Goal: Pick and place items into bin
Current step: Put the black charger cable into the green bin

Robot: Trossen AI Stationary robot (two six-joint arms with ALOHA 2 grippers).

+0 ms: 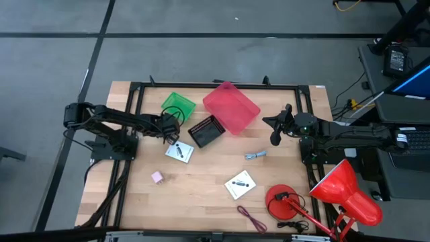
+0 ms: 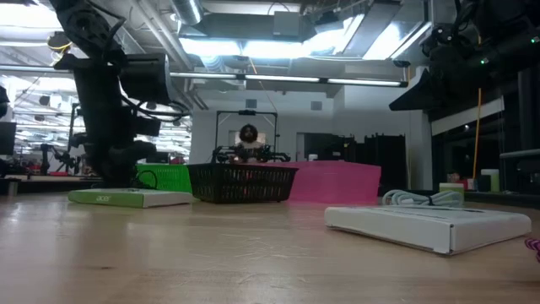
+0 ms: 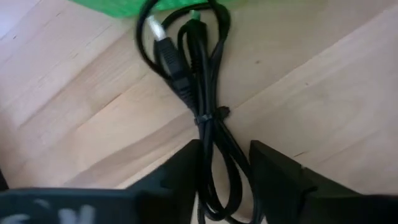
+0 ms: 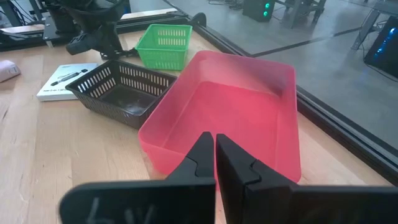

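A bundled black cable, tied at its middle, lies on the wood beside the green basket. My left gripper points steeply down over the cable's near loop, and the loop fills the gap between its fingers. Two white cards, a pink cube, a grey-blue piece and a maroon cord lie flat on the table. My right gripper hangs shut and empty by the pink bin. My left gripper has the cable's loop, just below the tie, between its two fingers. The fingers come steeply from above and stand on either side of the strands, which run along between them. The cable lies on the table.
A black basket stands between the green basket and the pink bin. A red desk lamp takes up the near right corner. A black frame runs around the table's edges. Bare wood lies in the middle.
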